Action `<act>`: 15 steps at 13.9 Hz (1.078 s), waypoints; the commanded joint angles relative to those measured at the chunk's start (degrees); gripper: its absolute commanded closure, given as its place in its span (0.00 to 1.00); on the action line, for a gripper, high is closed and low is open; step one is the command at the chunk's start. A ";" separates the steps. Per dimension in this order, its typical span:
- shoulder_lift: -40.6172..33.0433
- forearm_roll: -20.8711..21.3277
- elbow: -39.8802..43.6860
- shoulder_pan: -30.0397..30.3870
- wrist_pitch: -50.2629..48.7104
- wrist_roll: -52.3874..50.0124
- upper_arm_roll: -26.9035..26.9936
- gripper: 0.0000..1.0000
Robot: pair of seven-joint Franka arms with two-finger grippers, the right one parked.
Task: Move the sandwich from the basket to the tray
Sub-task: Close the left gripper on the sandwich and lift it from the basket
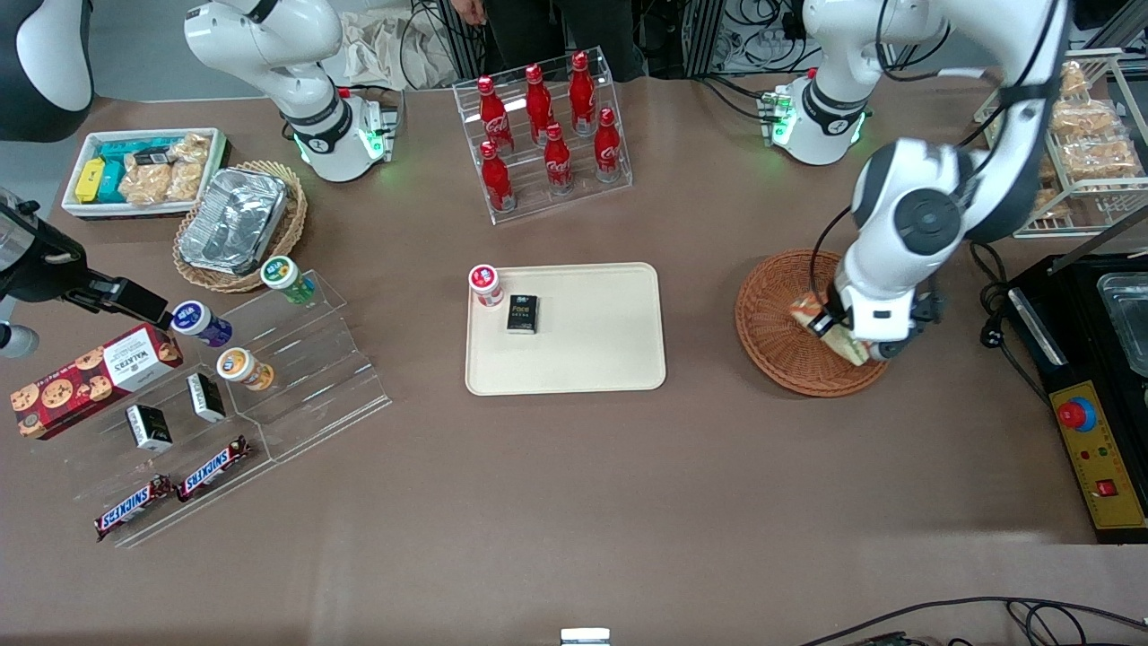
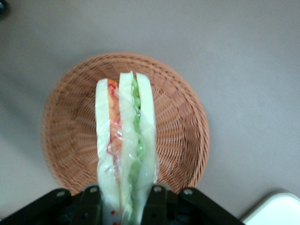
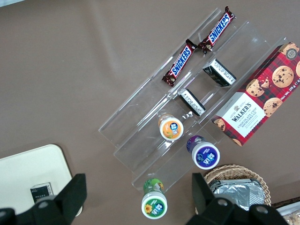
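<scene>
My left gripper [image 1: 847, 345] hangs over the reddish-brown wicker basket [image 1: 776, 314] toward the working arm's end of the table, shut on the sandwich [image 1: 830, 334]. In the left wrist view the sandwich [image 2: 125, 140] stands on edge between the black fingers [image 2: 158, 206], its white bread and red, orange and green layers showing, lifted above the basket [image 2: 183, 131]. The cream-beige tray [image 1: 592, 359] lies mid-table, and a corner of the tray [image 2: 276, 211] shows in the wrist view.
On the tray stand a small red-and-white cup [image 1: 485, 285] and a black packet [image 1: 522, 314]. A rack of red bottles [image 1: 543, 130] stands farther from the front camera. A black appliance with a red button [image 1: 1090, 404] sits beside the basket. Clear snack shelves [image 1: 224, 386] lie toward the parked arm's end.
</scene>
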 commanded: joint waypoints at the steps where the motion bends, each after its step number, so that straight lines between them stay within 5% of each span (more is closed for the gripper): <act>1: 0.01 0.04 9.92 -1.31 -10.21 4.73 -0.01 1.00; 5: -3.86 -6.62 15.28 -0.96 -14.17 14.21 -0.10 1.00; 15: -3.16 -7.43 14.51 -4.99 -8.91 18.28 -12.40 1.00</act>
